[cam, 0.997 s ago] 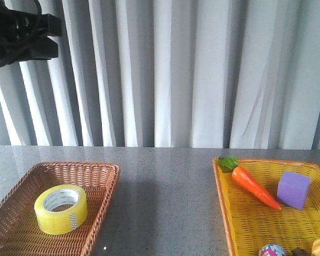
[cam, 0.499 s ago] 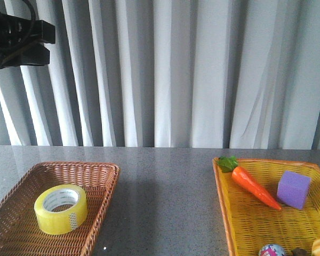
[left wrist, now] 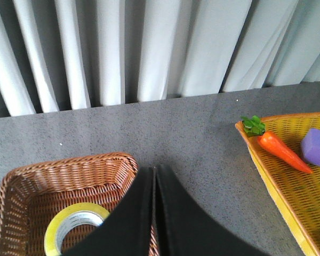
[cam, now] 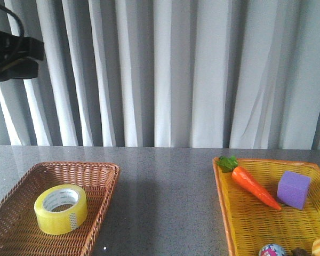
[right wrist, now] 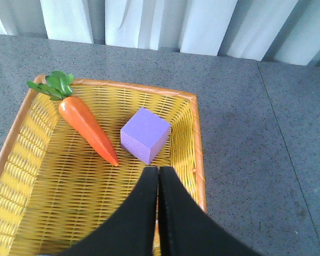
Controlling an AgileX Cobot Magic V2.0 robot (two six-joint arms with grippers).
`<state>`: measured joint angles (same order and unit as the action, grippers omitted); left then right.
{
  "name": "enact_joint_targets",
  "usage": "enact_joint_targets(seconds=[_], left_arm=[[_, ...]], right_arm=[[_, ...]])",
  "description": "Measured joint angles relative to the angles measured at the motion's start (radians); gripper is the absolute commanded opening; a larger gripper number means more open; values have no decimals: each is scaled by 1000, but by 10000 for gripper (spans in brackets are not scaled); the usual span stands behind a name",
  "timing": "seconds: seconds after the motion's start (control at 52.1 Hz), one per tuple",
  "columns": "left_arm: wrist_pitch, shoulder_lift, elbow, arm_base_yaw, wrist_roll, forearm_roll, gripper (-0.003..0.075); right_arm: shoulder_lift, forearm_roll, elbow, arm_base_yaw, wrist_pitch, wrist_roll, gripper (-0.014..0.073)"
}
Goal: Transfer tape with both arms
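Note:
The tape (cam: 61,209), a yellow roll with a white printed core, lies flat in the brown wicker basket (cam: 96,173) at the front left. It also shows in the left wrist view (left wrist: 64,232), partly hidden behind my fingers. My left gripper (left wrist: 154,169) is shut and empty, high above the basket's right rim; part of the left arm (cam: 10,53) shows at the upper left of the front view. My right gripper (right wrist: 158,169) is shut and empty, above the yellow basket (right wrist: 194,138) near the purple cube (right wrist: 145,135).
The yellow basket (cam: 220,186) at the right holds a toy carrot (cam: 250,184), the purple cube (cam: 293,189), and small items at the front edge (cam: 272,249). Grey table (cam: 165,202) lies between the baskets. White curtains (cam: 176,69) hang behind.
The left arm has drawn further left and slightly down at the upper left of the front view. The tape and the baskets have not moved.

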<state>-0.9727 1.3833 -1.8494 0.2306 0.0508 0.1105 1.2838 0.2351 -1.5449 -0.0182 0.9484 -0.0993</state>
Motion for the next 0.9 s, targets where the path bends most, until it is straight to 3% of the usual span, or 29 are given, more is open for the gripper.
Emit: enact_joint_targets(seconds=[0.192,0.46,0.671,0.901], left_arm=[[287,-366,417,0,-97,-24,-6],[732,-870,1173,-2,-129,-26,-6],[840,-1157,1598,-83,-133,-26,-6],[956,-1381,1854,-164,-120,-26,-6]], right_arm=[[0,0,0,0,0,0,-8],[0,0,0,0,0,0,-8],[0,0,0,0,0,0,-8],[0,0,0,0,0,0,-8]])
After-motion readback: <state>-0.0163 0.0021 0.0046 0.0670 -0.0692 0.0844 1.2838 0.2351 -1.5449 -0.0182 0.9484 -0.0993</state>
